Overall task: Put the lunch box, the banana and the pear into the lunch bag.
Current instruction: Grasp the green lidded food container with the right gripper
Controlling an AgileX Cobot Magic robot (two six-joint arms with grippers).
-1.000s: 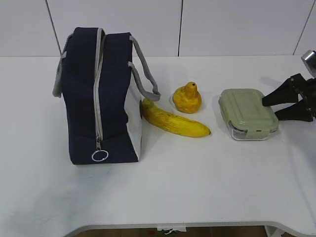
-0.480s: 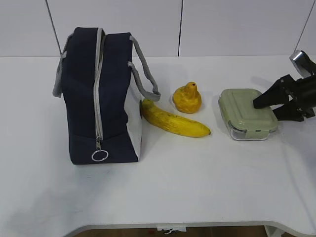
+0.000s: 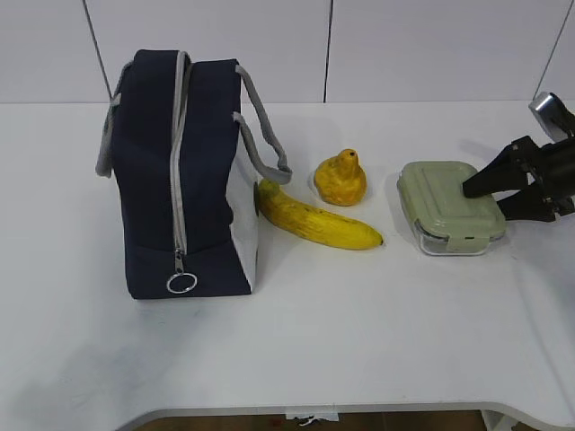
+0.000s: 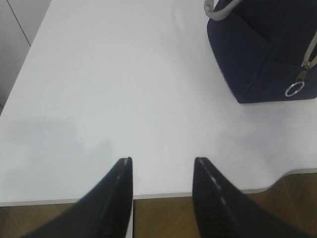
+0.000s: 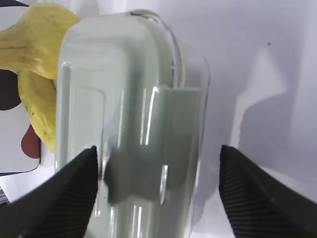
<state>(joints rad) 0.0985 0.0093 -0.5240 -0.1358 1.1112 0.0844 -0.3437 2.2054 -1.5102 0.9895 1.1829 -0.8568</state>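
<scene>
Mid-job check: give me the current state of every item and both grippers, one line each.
lunch bag: upright on the table, zipper shut.
lunch box: on the table, lid on, not gripped.
banana: lying beside the bag.
pear: upright behind the banana.
right gripper: jaws open, straddling the lunch box end.
left gripper: jaws open, empty, near the table edge.
</scene>
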